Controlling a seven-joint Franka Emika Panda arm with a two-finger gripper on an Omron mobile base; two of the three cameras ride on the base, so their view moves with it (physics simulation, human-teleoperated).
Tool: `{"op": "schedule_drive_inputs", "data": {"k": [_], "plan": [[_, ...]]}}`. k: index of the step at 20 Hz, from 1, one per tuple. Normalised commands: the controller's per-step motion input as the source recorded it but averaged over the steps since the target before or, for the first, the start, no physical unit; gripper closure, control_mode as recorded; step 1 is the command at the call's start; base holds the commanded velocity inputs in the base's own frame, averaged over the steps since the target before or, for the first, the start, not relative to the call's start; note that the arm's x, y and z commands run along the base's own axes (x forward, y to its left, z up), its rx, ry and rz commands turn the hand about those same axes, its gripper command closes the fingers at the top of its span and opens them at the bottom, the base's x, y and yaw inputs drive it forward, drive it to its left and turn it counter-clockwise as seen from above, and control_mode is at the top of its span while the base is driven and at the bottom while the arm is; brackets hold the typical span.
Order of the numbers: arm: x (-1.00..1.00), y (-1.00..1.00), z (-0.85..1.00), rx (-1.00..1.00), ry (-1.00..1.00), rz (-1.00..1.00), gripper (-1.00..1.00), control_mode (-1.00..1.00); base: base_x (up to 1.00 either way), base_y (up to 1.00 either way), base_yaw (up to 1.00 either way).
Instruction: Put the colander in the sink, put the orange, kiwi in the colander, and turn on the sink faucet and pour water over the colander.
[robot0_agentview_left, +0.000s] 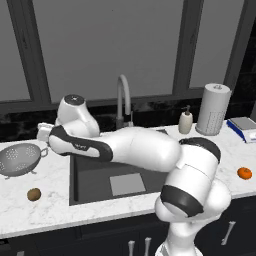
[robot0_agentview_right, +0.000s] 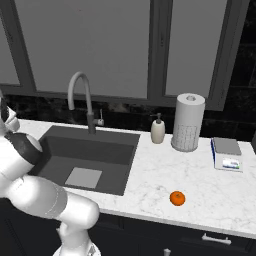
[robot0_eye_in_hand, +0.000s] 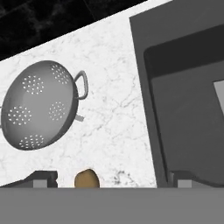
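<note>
The silver colander (robot0_agentview_left: 20, 159) stands upright on the white counter left of the sink (robot0_agentview_left: 82, 175). In the hand view the colander (robot0_eye_in_hand: 41, 105) lies to the upper left, and the sink (robot0_eye_in_hand: 183, 113) takes up the right side. My gripper (robot0_eye_in_hand: 113, 179) is open with nothing between its fingers, and hangs above the counter between colander and sink (robot0_agentview_left: 44, 133). The brown kiwi (robot0_agentview_left: 34, 194) lies near the counter's front edge, and shows as the kiwi (robot0_eye_in_hand: 86, 179) between my fingertips' line, lower down. The orange (robot0_agentview_left: 244, 173) rests far right, also orange (robot0_agentview_right: 177, 198). The faucet (robot0_agentview_left: 123, 97) rises behind the sink.
A white soap dispenser (robot0_agentview_right: 158, 129) and a paper towel roll (robot0_agentview_right: 188, 122) stand right of the sink at the back. A flat blue-edged scale (robot0_agentview_right: 227, 152) lies at the far right. My arm stretches across the sink toward the left.
</note>
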Motion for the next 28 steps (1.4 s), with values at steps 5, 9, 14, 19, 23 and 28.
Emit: {"op": "schedule_drive_inputs", "data": {"k": [5, 9, 14, 19, 23, 28], "plan": [[0.1, 0.42, -0.34, 0.0, 0.0, -0.03, -1.0, -1.0, 0.0, 0.0, 0.0], [0.1, 0.24, -0.44, 0.0, 0.0, -0.04, -1.0, -1.0, 0.0, 0.0, 0.0], [0.06, 0.24, -0.28, 0.0, 0.0, -0.05, -1.0, -1.0, 0.0, 0.0, 0.0], [0.26, 0.32, -0.02, 0.0, -0.01, -0.05, -1.0, -1.0, 0.0, 0.0, 0.0], [0.39, 0.4, -0.08, 0.0, 0.0, -0.04, -1.0, -1.0, 0.0, 0.0, 0.0], [0.35, 0.47, -0.04, 0.0, -0.01, -0.04, -1.0, -1.0, 0.0, 0.0, 0.0]]}}
